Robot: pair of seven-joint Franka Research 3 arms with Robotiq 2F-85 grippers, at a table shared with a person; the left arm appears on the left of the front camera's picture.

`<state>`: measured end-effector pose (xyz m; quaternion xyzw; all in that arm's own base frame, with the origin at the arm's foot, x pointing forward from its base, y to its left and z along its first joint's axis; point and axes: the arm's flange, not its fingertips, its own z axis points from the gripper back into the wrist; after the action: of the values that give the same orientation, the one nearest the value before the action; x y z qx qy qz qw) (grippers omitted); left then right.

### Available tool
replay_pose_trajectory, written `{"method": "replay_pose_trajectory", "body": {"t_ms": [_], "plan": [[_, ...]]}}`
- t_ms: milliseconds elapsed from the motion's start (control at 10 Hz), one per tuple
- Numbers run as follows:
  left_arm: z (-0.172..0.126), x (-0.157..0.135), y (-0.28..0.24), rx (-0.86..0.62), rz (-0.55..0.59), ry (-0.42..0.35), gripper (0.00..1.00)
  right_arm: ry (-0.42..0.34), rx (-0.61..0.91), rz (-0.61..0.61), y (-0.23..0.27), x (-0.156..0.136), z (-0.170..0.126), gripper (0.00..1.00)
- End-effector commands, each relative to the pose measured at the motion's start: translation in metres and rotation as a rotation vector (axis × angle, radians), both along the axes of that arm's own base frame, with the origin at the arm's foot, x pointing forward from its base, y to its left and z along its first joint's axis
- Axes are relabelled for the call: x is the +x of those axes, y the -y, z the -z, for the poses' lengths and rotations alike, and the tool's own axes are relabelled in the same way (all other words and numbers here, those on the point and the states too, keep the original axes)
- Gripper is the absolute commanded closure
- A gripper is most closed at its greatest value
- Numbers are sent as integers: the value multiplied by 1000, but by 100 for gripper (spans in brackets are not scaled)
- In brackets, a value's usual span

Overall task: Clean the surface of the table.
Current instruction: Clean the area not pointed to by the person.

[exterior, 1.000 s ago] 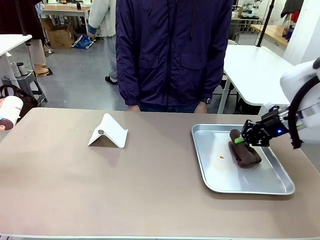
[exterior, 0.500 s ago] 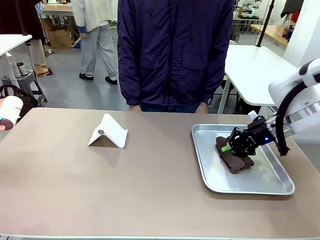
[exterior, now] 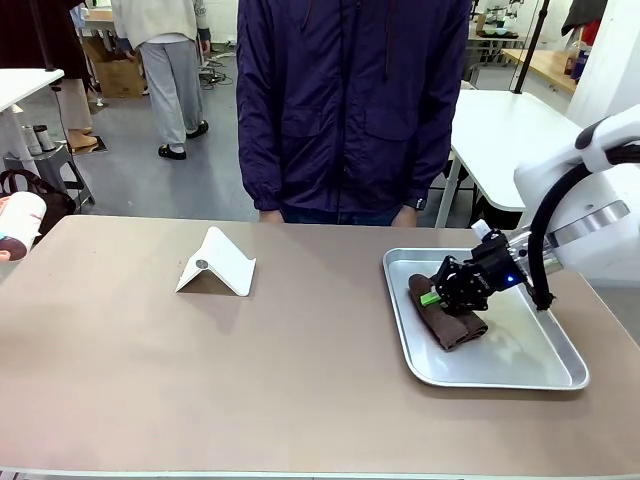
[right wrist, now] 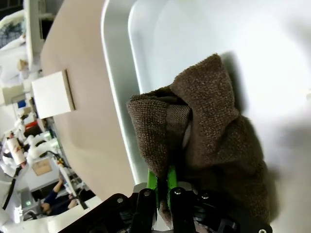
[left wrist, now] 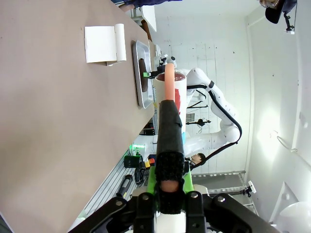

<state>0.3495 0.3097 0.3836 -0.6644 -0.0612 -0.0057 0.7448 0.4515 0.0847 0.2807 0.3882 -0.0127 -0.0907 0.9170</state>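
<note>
Working over a wide beige-brown desk (exterior: 300,390) that spans the front view from left to right. Reaching in from the right with the right end effector (exterior: 432,298), clamped tight on a bunched brown cloth (exterior: 447,327). Pinching the cloth's upper fold between green pads (right wrist: 152,180), with the lower folds lying on the floor of a silver tray (exterior: 545,378), in its left part, near the left rim. Set on the right part of the desk, that tray. Left of centre and toward the far edge, well apart from the tray: a white folded stand (exterior: 216,264). Standing at the far side, a person (exterior: 350,110) in a dark jacket. Pointing the left end effector (left wrist: 169,111) along the desk toward the tray, fingers pressed together; cannot tell what the pinkish strip past the fingertips is.
</note>
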Motion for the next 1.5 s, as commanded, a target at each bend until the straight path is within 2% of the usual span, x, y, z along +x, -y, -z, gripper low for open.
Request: {"method": "replay_pose_trajectory", "body": {"t_ms": [0, 300, 900, 1200, 1300, 1400], "plan": [[-6, -2, 1, -10, -7, 4, 78, 88, -100, -1, -1, 3, 4, 92], [-6, -2, 1, -10, -7, 4, 78, 132, -313, 63, 35, 16, 1, 92], [-6, -2, 1, -10, -7, 4, 78, 67, -375, 252, 104, 33, -2, 92], [-6, -2, 1, -10, -7, 4, 78, 51, -312, 329, 126, 34, -6, 92], [-6, -2, 1, -10, -7, 4, 78, 50, -255, 343, 132, 31, -11, 92], [-6, -2, 1, -10, -7, 4, 78, 36, -123, 332, 138, 24, -21, 92]]}}
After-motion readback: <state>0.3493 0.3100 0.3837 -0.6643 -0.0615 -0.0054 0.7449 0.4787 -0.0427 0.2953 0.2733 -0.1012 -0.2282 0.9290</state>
